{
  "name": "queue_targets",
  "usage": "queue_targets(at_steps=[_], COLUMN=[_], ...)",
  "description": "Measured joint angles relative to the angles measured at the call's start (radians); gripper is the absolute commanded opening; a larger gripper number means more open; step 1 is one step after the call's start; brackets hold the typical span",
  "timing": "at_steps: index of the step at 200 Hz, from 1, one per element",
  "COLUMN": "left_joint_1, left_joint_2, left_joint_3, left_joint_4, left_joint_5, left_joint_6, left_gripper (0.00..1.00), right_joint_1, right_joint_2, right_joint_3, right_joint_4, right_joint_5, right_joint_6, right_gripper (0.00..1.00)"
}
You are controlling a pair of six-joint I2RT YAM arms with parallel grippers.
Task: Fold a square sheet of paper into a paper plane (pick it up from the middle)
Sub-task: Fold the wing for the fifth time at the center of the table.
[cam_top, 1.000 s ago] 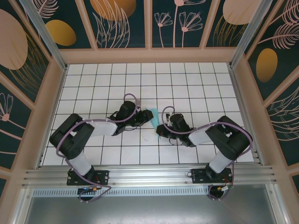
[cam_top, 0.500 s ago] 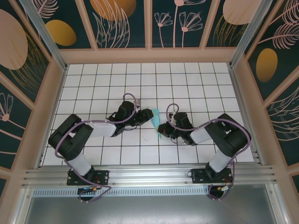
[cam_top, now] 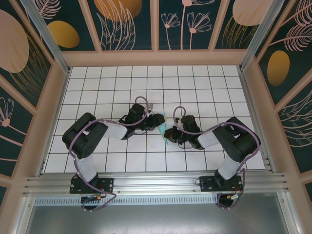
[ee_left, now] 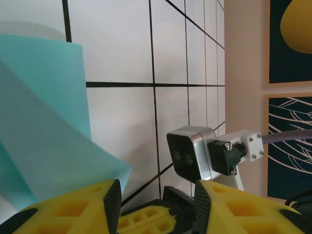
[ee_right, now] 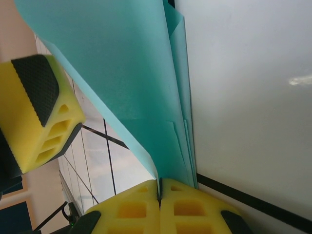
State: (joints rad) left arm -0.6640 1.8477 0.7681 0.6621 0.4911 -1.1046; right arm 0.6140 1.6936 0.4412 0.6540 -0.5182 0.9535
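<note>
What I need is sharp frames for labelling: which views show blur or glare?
Top external: evenly lit, sharp. Left wrist: the folded paper near the lens looks slightly soft, the table grid crisp. Right wrist: a small glare streak on the table.

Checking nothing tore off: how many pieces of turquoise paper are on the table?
1: a folded piece at the middle of the table, pinched in the right tool, beside the left tool. Scraps could hide beneath them.

You have the paper [cam_top: 162, 128] in the middle of the table [cam_top: 195, 83]. Your left gripper [cam_top: 156, 120] is just to its left. Your right gripper [cam_top: 170, 133] is on its right, touching it.
</note>
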Motion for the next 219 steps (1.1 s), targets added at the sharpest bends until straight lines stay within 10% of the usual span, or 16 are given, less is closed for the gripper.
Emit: queue_targets(at_steps=[219], left_joint_1=[-0.003], left_joint_2=[0.143], left_joint_3=[0.097], left_joint_4=[-0.019], left_joint_5=[-0.015], left_joint_6=[0.054], left_gripper=[0.42], right_joint_1=[-0.001], right_joint_2=[-0.059], right_joint_3=[0.048], right_joint_4=[-0.189], right_joint_5=[0.004], right_joint_6=[-0.031], right_gripper=[0.21])
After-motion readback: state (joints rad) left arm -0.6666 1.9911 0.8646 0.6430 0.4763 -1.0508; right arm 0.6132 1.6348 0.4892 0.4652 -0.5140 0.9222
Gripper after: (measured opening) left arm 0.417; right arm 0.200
